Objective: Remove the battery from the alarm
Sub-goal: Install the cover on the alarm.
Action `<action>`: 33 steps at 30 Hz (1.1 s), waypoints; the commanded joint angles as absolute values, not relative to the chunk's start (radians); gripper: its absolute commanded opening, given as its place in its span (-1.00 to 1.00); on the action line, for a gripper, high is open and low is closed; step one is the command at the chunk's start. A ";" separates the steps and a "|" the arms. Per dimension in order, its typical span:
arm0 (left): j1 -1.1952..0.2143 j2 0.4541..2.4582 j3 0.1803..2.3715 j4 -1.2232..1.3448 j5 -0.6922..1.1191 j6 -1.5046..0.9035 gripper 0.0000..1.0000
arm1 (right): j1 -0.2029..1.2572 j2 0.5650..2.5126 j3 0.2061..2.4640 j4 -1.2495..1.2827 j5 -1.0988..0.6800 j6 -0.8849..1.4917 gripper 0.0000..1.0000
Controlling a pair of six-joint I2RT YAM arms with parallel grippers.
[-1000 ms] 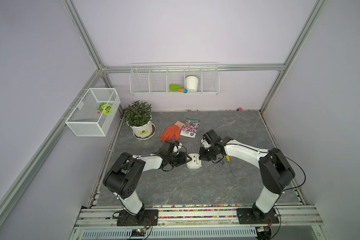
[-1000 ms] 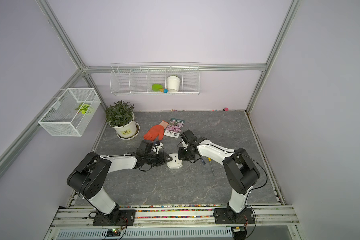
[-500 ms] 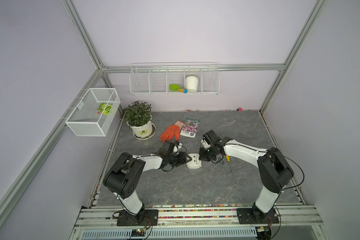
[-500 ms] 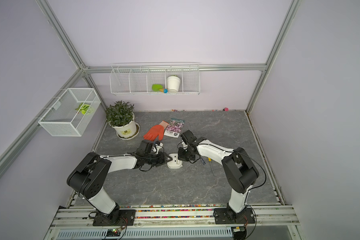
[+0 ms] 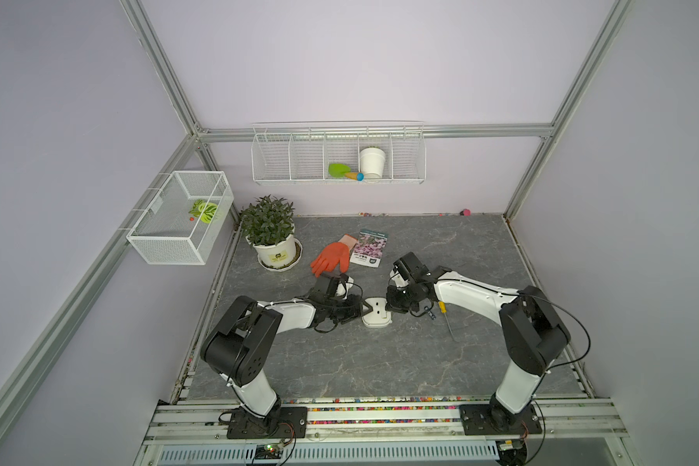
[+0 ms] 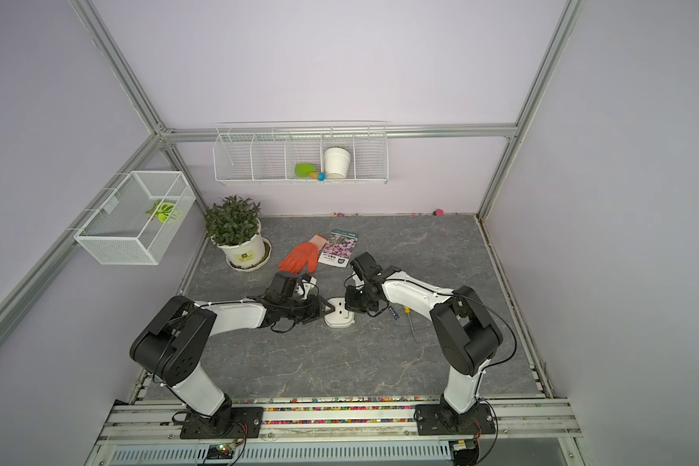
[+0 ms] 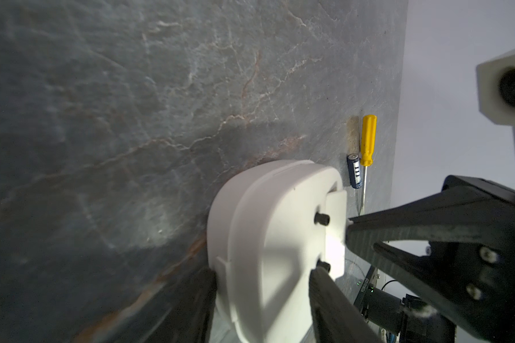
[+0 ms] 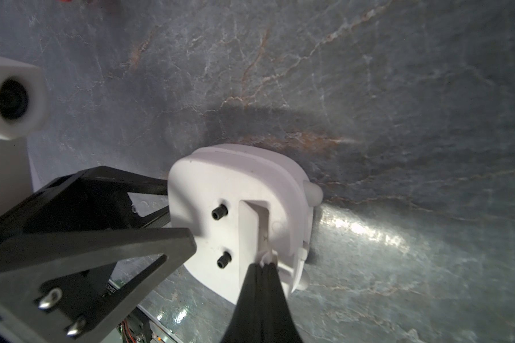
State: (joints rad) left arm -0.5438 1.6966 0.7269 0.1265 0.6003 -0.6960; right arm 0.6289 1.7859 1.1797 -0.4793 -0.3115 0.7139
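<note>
A small white alarm [image 5: 376,316] lies back-up on a grey stone-look table [image 5: 380,363] between two robot arms. The left gripper [image 7: 262,276] is clamped on one edge of the alarm, bracing it. The right gripper [image 8: 263,264], its jaws pressed together, touches a small white tab [image 8: 264,257] at the end of the rectangular battery slot [image 8: 252,225]. The dark blue battery [image 7: 355,173] lies out on the table, just beside a yellow-handled screwdriver [image 7: 367,139] and apart from the alarm. Work at the slot likely needs a firm left hold and a gentle, straight pull, as twisting could snap the tab or skid the alarm.
</note>
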 commanded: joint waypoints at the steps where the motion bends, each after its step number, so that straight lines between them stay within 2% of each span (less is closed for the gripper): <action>1: -0.551 1.710 0.719 0.153 0.611 -0.695 0.10 | 0.633 1.807 1.177 -0.452 -0.341 0.729 -0.97; 7: -0.550 1.710 0.719 0.153 0.611 -0.695 0.10 | 0.634 1.814 1.168 -0.447 -0.351 0.724 -0.87; 11: -0.551 1.708 0.718 0.150 0.607 -0.696 0.10 | 0.635 1.812 1.163 -0.452 -0.348 0.717 -0.59; 19: -0.550 1.702 0.721 0.145 0.603 -0.694 0.10 | 0.633 1.801 1.183 -0.500 -0.316 0.686 -0.30; 26: -0.550 1.695 0.719 0.135 0.589 -0.691 0.10 | 0.630 1.766 1.209 -0.589 -0.247 0.631 -0.13; 33: -0.550 1.693 0.722 0.129 0.589 -0.686 0.10 | 0.626 1.790 1.242 -0.627 -0.220 0.592 -0.09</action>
